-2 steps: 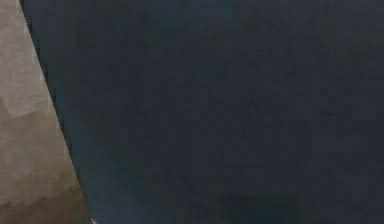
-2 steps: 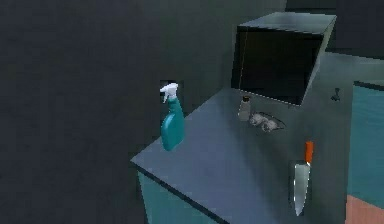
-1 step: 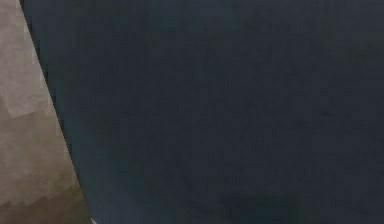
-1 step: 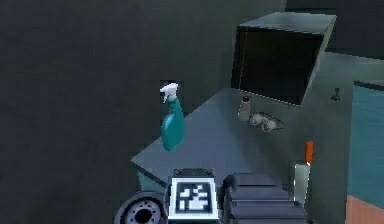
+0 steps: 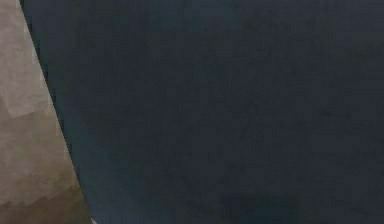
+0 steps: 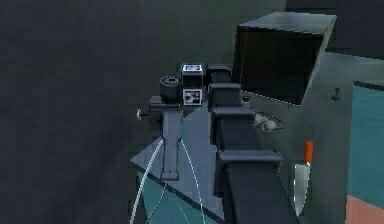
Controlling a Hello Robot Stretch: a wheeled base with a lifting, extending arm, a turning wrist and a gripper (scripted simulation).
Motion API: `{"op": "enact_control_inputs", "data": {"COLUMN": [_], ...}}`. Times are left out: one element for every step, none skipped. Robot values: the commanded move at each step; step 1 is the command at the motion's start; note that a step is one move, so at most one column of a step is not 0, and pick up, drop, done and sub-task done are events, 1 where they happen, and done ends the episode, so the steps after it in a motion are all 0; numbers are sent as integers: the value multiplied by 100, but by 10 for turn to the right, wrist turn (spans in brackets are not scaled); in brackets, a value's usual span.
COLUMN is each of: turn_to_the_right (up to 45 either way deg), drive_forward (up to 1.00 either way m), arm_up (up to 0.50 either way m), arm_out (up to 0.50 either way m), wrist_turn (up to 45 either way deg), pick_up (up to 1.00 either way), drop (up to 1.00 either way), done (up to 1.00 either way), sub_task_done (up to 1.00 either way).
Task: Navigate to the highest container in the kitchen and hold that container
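Right at my front a dark blue-grey surface [image 5: 220, 110] is standing very close, with a tan strip [image 5: 25, 120] slanting along its left. Out to the side, my arm [image 6: 245, 175] is rising as a dark bar above a teal surface [image 6: 175, 208] that is lying low beside me. At the arm's end, by the two white marker squares [image 6: 192, 85], my gripper [image 6: 168, 160] is showing as a dark body with thin pale fingers [image 6: 150, 172] curving past it. I cannot tell how those fingers are set, nor whether I am holding anything, because I cannot make out my far end. Just beyond, toward the right, a small grey object [image 6: 265, 122] and an orange-and-white thing [image 6: 308, 160] are sitting on a grey-green countertop [image 6: 350, 140], and a dark box [image 6: 285, 60] is standing on top of it. Farthest out, a dark wall [image 6: 70, 70] is backing it all. Where the highest container is I cannot tell from here. I am judging the dangers this way: driving ahead would be pushing my base into that close surface, and turning with the arm out could be swinging it into the dark box or sweeping the small things away. Reaching without first locating the container risks taking the wrong thing.
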Motion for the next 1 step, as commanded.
{"op": "enact_control_inputs", "data": {"turn_to_the_right": [0], "drive_forward": [0], "arm_up": [0], "arm_out": [0], "wrist_turn": [450], "pick_up": [0], "drop": [0], "done": [0], "sub_task_done": [0]}}
